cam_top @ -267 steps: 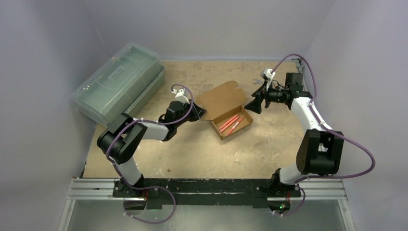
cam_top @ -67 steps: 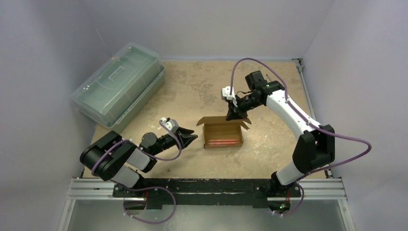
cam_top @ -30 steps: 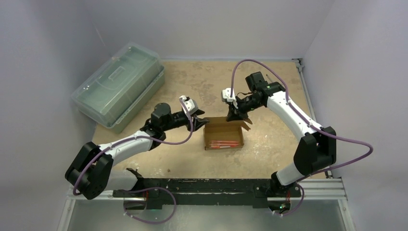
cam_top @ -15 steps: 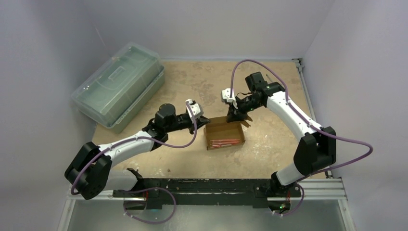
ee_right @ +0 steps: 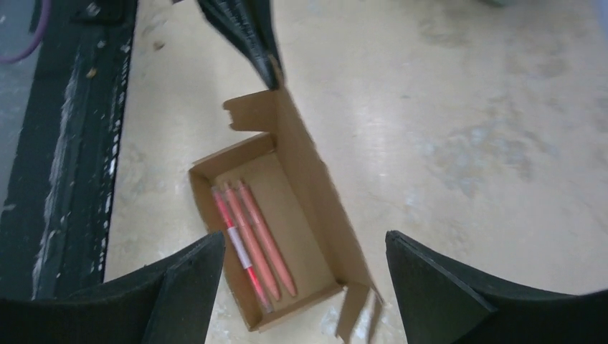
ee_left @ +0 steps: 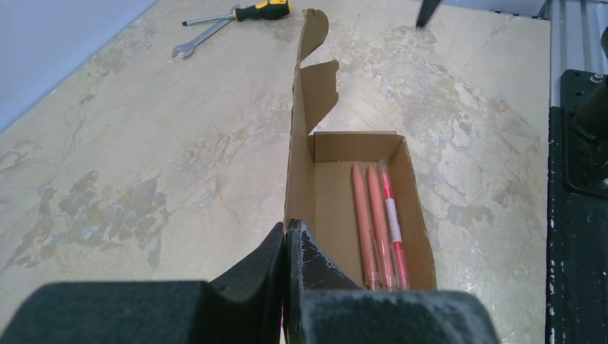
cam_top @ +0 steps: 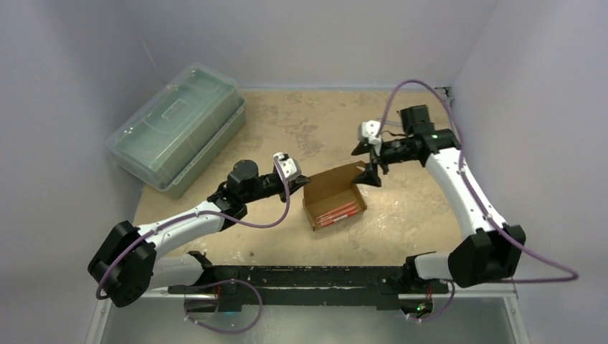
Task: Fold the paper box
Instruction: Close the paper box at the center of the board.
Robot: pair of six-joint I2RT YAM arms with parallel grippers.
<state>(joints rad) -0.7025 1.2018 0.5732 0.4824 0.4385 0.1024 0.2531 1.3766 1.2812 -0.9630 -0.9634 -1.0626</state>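
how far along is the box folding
Done: the box has its tray formed, walls up, with three pens lying inside. In hand: the left gripper is shut on the end of the lid, which stands up along one long side; the right gripper is open and off the cardboard. Left: fold the lid down over the tray and tuck its tabs in.

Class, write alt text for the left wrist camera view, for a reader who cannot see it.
The left gripper is shut on the tall upright flap of an open brown paper box holding three red pens. The box sits on a mottled beige table, with a screwdriver and a wrench lying at the far left.
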